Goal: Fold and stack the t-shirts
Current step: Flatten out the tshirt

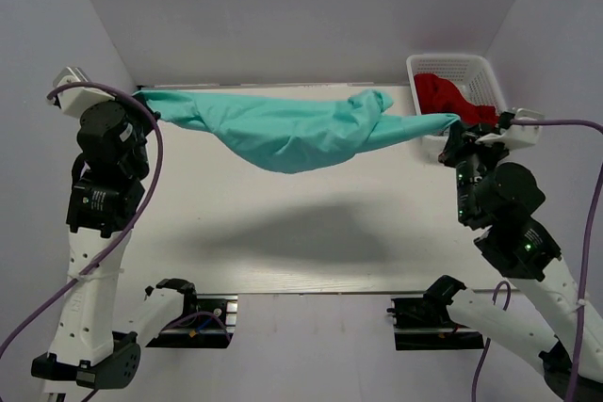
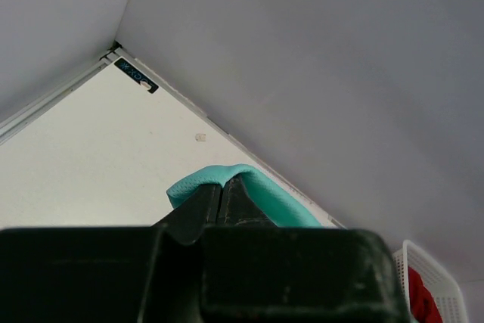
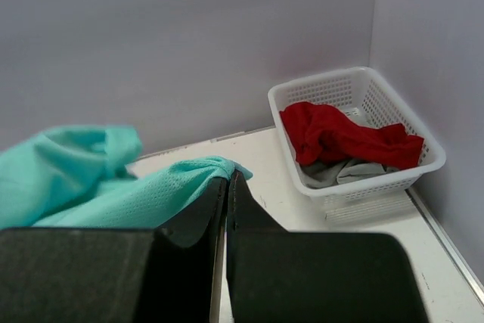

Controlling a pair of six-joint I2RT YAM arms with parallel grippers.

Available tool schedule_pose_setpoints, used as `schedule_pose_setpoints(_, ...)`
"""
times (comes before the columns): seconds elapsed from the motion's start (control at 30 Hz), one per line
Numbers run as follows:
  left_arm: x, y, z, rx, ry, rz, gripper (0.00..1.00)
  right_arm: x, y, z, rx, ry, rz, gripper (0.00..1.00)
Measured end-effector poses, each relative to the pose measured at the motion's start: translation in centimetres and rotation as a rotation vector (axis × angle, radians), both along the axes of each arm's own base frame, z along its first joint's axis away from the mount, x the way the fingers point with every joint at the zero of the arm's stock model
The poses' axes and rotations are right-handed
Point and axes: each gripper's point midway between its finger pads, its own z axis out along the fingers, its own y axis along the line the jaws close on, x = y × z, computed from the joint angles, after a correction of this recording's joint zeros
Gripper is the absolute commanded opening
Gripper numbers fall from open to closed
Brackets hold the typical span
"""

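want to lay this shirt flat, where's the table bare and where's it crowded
Bare: the white table across its middle and down to its near edge, all beneath the hanging turquoise shirt. Crowded: only the far right corner, where the white basket holding a red garment stands just behind the right gripper.

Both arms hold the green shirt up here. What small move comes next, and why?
Probably open both grippers to let go of the turquoise shirt. The left gripper and right gripper are each shut on one end, and the cloth sags bunched between them, hanging clear of the table.
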Motion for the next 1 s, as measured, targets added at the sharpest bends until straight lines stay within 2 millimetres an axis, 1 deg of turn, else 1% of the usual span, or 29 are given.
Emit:
schedule_pose_setpoints(0.07, 0.1, 0.0, -0.3, 0.001, 0.011, 0.001, 0.0, 0.5, 0.8, -0.6, -0.015, 0.02, 0.018, 0.0)
schedule_pose_setpoints(0.13, 0.6, -0.1, -1.1, 0.005, 0.032, 0.0, 0.0, 1.6, 2.1, -1.8, -0.048, 0.061, 0.035, 0.0)
schedule_pose_setpoints(0.2, 1.5, -0.3, -3.0, 0.013, 0.077, -0.006, 0.0, 3.0, 3.9, -4.3, -0.09, 0.122, 0.061, 0.0)
schedule_pose_setpoints(0.27, 2.8, -0.8, -5.6, 0.022, 0.14, -0.024, 0.0, 4.2, 5.4, -8.0, -0.142, 0.201, 0.084, 0.0)
schedule_pose_setpoints(0.3, 3.7, -1.1, -7.3, 0.027, 0.182, -0.036, 0.0, 4.8, 6.1, -10.7, -0.174, 0.257, 0.094, 0.0)
schedule_pose_setpoints(0.37, 5.7, -1.8, -11.7, 0.039, 0.291, -0.056, 0.0, 5.6, 7.1, -15.8, -0.225, 0.363, 0.107, 0.0)
schedule_pose_setpoints(0.4, 6.6, -2.0, -14.2, 0.045, 0.355, -0.061, 0.0, 5.9, 7.5, -18.6, -0.245, 0.424, 0.117, 0.0)
schedule_pose_setpoints(0.47, 8.4, -2.5, -20.1, 0.055, 0.513, -0.068, 0.0, 6.3, 8.0, -23.4, -0.271, 0.528, 0.139, 0.0)
schedule_pose_setpoints(0.5, 9.4, -2.6, -23.8, 0.058, 0.615, -0.068, 0.1, 6.2, 8.2, -26.0, -0.277, 0.594, 0.152, 0.0)
schedule_pose_setpoints(0.53, 9.9, -2.7, -25.9, 0.059, 0.668, -0.069, 0.2, 6.2, 8.4, -28.2, -0.282, 0.653, 0.163, 0.0)
schedule_pose_setpoints(0.57, 10.2, -2.8, -28.6, 0.059, 0.745, -0.07, 0.3, 6.1, 8.5, -30.1, -0.287, 0.708, 0.169, 0.01)
schedule_pose_setpoints(0.6, 10.1, -2.8, -31.2, 0.058, 0.821, -0.072, 0.58, 6.0, 8.7, -31.8, -0.284, 0.761, 0.181, 0.07)
schedule_pose_setpoints(0.63, 9.9, -2.9, -33.5, 0.055, 0.897, -0.076, 0.7, 5.8, 8.9, -33.4, -0.274, 0.812, 0.187, 0.3)
schedule_pose_setpoints(0.67, 9.7, -2.9, -34.8, 0.056, 0.944, -0.086, 0.77, 5.8, 9.0, -34.2, -0.262, 0.836, 0.192, 0.52)
schedule_pose_setpoints(0.7, 9.6, -3.0, -35.9, 0.049, 0.984, -0.093, 0.94, 5.7, 9.2, -34.7, -0.247, 0.856, 0.198, 0.74)
schedule_pose_setpoints(0.73, 9.4, -3.2, -36.6, 0.048, 1.012, -0.108, 1.0, 5.5, 9.3, -35.0, -0.236, 0.869, 0.206, 0.88)
schedule_pose_setpoints(0.77, 9.4, -3.6, -36.7, 0.04, 1.022, -0.125, 1.0, 5.4, 9.4, -35.0, -0.23, 0.875, 0.218, 0.9)
schedule_pose_setpoints(0.83, 9.5, -4.2, -36.1, 0.03, 1.004, -0.157, 1.0, 5.3, 9.6, -34.6, -0.211, 0.869, 0.23, 0.9)
schedule_pose_setpoints(0.9, 9.7, -5.3, -34.6, 0.021, 0.959, -0.227, 1.0, 5.2, 9.7, -33.9, -0.19, 0.857, 0.244, 0.9)
schedule_pose_setpoints(0.93, 9.8, -6.3, -33.8, 0.011, 0.919, -0.283, 1.0, 5.2, 9.8, -33.5, -0.176, 0.846, 0.251, 0.9)
schedule_pose_setpoints(1.0, 9.5, -8.4, -31.9, -0.008, 0.833, -0.404, 1.0, 5.2, 9.8, -32.6, -0.146, 0.824, 0.262, 0.9)
